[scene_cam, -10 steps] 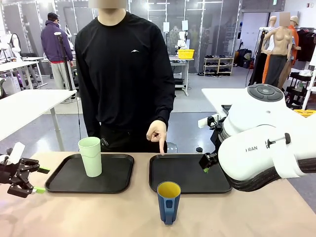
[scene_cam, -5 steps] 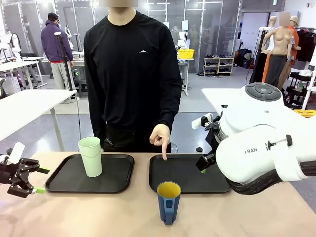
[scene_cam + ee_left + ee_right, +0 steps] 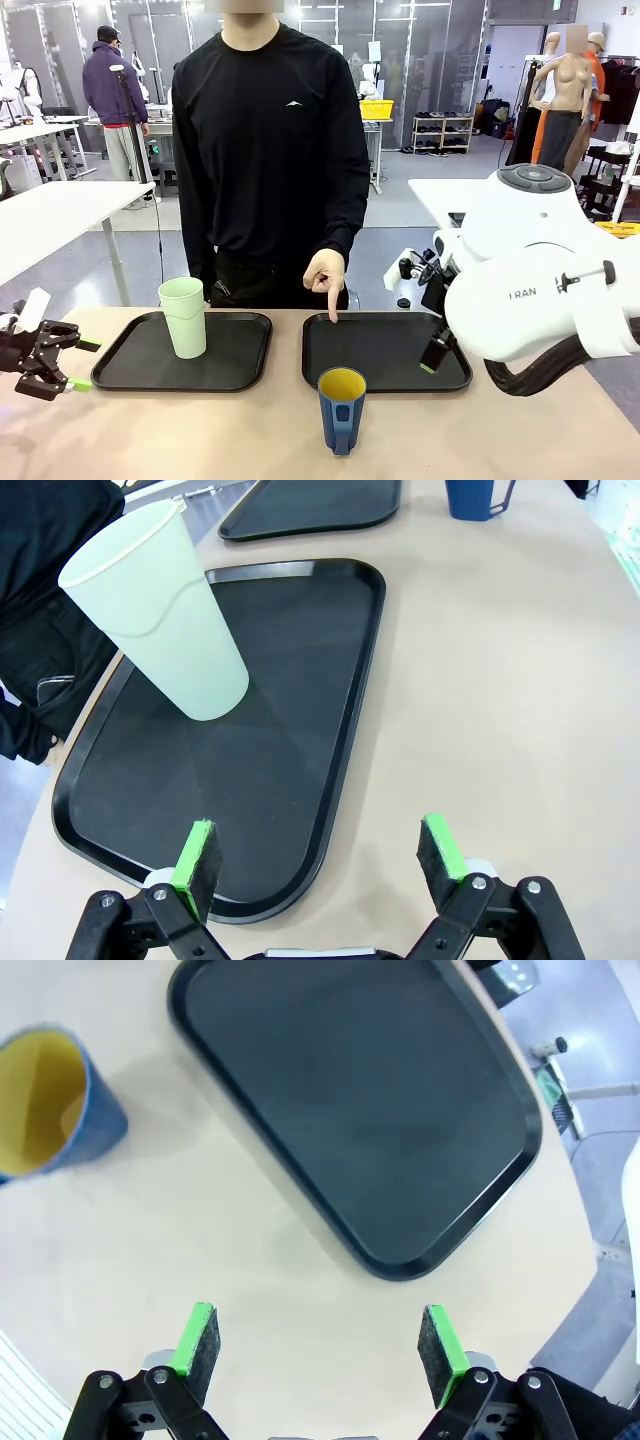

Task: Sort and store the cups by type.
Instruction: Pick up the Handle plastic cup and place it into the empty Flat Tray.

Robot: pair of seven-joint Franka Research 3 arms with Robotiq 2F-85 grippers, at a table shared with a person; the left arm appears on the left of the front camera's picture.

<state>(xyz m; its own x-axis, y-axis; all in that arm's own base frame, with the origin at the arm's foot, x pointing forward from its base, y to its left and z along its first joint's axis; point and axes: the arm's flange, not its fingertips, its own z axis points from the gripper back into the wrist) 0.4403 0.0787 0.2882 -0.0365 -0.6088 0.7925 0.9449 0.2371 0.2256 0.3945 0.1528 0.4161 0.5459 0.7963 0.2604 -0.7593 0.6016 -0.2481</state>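
A tall pale mint-green tumbler point(image 3: 183, 316) point(image 3: 158, 614) stands upright on the left black tray point(image 3: 240, 362) point(image 3: 300, 740). A shorter dark blue cup point(image 3: 341, 409) point(image 3: 45, 1105) with a yellow inside and a handle stands on the bare table in front of the right black tray point(image 3: 385, 345) point(image 3: 370, 1110), which holds nothing. The person's hand point(image 3: 325, 276) points a finger down at that tray's far edge. My left gripper point(image 3: 68, 365) point(image 3: 320, 855) hovers open at the table's left edge, short of the left tray. My right gripper point(image 3: 320, 1345) hangs open above the table beside the right tray's near corner.
The large white right arm point(image 3: 540, 300) fills the right side of the front view above the table. The person stands at the far side between the two trays. Other tables and people are far behind.
The right arm has swung, its gripper dropping lower toward the right tray's right end. The person's pointing hand stays at the tray's far edge. The left gripper and both cups are still.
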